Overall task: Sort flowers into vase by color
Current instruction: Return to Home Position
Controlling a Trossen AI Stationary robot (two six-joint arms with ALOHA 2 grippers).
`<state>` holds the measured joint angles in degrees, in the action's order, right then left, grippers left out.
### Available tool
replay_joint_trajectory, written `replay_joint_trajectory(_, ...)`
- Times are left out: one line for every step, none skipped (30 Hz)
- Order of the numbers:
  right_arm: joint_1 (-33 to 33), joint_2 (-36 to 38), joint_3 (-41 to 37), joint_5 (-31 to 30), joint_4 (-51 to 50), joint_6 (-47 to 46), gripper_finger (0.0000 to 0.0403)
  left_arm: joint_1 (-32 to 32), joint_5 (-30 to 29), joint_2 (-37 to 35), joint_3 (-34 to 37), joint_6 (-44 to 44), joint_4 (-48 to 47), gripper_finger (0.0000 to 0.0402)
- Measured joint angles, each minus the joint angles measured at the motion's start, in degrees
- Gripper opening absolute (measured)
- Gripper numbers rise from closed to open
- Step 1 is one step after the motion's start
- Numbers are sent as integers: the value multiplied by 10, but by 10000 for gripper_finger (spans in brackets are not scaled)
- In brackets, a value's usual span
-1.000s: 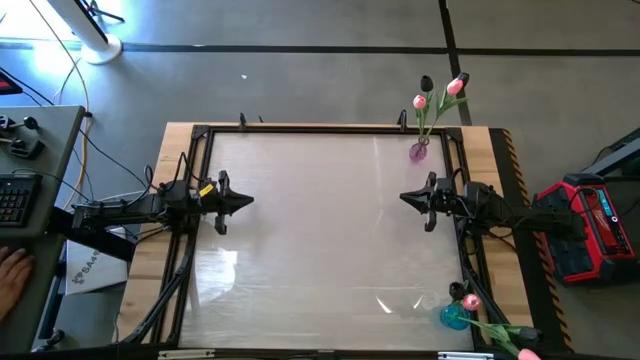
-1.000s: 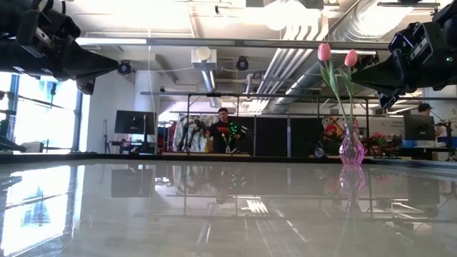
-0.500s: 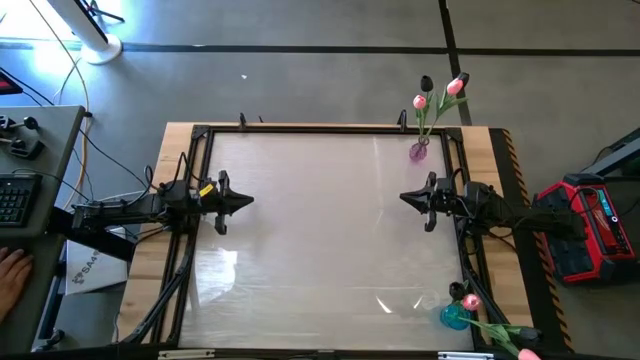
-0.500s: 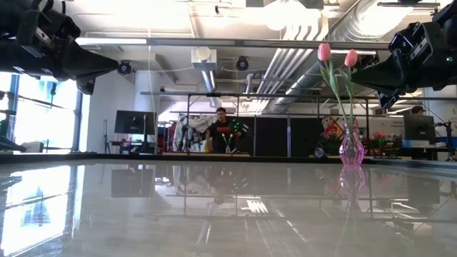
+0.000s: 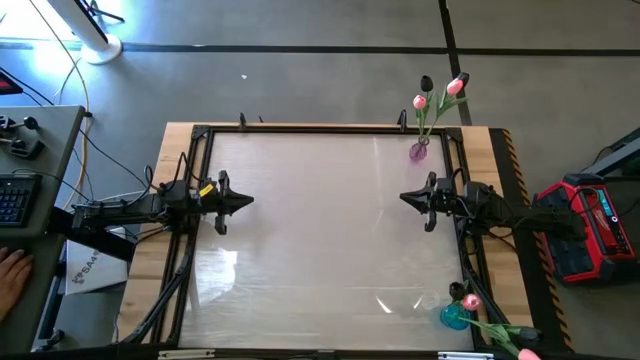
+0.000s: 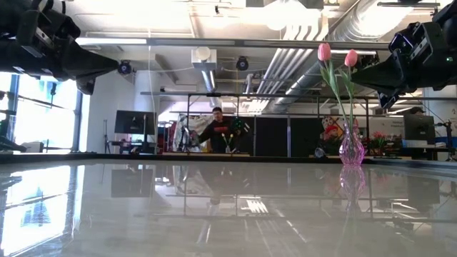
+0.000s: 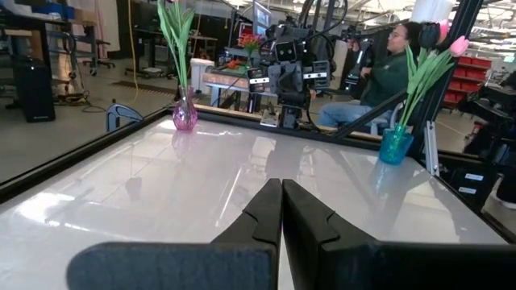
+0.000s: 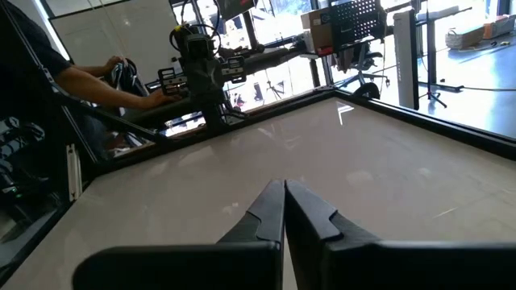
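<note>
Nothing has moved on the counter [image 5: 320,240]: the left hand [image 5: 248,201] and right hand [image 5: 404,199] hang pinched closed, empty, over its left and right sides. The flowers [image 5: 421,102] all stand in the pink vase [image 5: 418,152] and blue vase [image 5: 455,317] at its right corners, but sorting looks unfinished

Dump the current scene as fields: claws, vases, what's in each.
left claw: shut, empty, above table, left side
right claw: shut, empty, above right side
pink vase: right side, top corner in high view; holds two pink tulips, one dark tulip
blue vase: right side, bottom corner in high view; holds mixed tulips, pink and dark
</note>
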<state>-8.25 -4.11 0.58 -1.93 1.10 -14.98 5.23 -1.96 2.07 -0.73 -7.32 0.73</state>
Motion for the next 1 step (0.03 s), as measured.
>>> replay_joint_trajectory(0,0,0,0,0,0,0,0,0,0,0,0,0,0)
